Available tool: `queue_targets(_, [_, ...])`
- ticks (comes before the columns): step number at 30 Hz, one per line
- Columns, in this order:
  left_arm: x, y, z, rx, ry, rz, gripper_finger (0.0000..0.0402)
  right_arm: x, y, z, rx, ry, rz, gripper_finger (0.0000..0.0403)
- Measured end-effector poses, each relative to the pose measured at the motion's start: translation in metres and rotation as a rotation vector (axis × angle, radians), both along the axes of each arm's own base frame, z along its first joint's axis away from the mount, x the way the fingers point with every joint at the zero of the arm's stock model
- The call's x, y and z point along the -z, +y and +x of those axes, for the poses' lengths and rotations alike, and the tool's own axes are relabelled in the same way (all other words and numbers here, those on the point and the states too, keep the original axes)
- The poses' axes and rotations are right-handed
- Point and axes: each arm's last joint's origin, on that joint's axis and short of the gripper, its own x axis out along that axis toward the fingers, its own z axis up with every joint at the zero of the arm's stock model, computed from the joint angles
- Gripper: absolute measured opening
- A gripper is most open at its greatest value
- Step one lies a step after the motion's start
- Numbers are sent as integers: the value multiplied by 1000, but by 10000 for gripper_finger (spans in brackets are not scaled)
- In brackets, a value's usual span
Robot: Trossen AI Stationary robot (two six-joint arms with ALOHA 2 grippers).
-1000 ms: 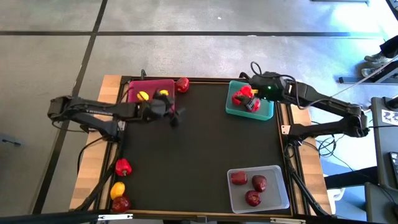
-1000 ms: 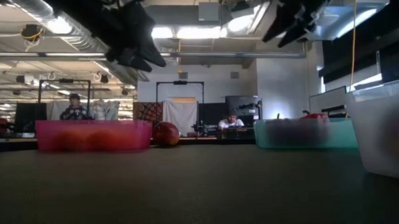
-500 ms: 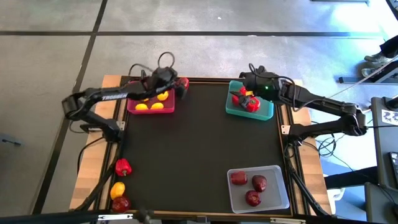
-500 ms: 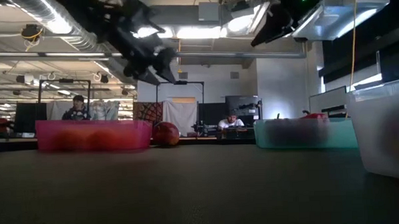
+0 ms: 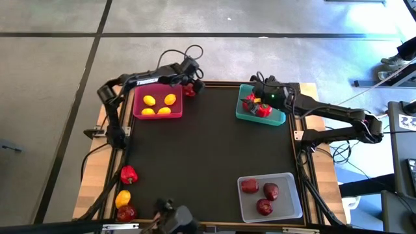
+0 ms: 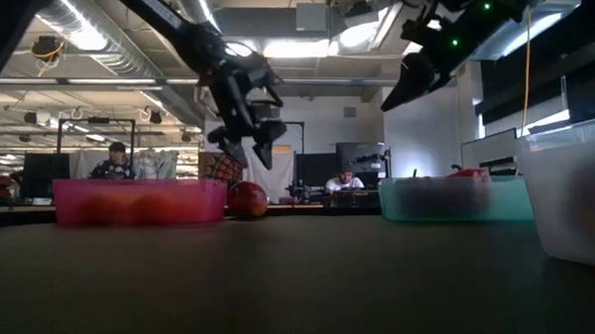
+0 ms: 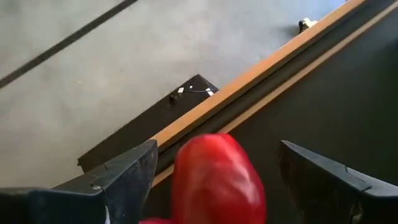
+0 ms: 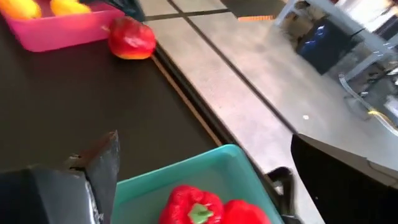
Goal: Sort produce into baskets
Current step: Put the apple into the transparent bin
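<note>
Presently on the desk point(image 5: 208, 156), largest item first:

Desk: dark mat, wooden border.

Baskets, three. Magenta basket point(image 5: 138, 99), far left corner, holding four lemons point(image 5: 149, 101). Teal basket point(image 5: 281, 117), far right, holding red peppers point(image 5: 262, 110). Clear basket point(image 5: 292, 198), near right, holding three dark apples point(image 5: 250, 186).

Arms, two. Left pincer point(image 5: 190, 80) at the far edge just beside the magenta basket, fingers spread wide, nothing held. Right pincer point(image 5: 258, 91) over the teal basket's far side, fingers fully apart, empty.

Loose produce. One red round fruit point(image 5: 189, 90), probably an apple, on the mat touching or just beside the magenta basket's far right corner. It lies directly under the left pincer and between its fingers in the left wrist view point(image 7: 214, 180); no long axis to speak of. The left arm is much the nearer.

Unsorted at the near left border: pepper point(image 5: 129, 174), lemon point(image 5: 122, 199), apple point(image 5: 126, 212).
</note>
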Motion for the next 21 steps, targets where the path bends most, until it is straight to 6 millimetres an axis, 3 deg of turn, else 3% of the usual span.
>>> queue_targets(11, [37, 8, 4, -5, 59, -161, 327, 8, 2, 0, -27, -22, 62, 383])
queue_targets(21, [49, 6, 10, 80, 86, -204, 327, 7, 2, 1, -35, -41, 63, 383])
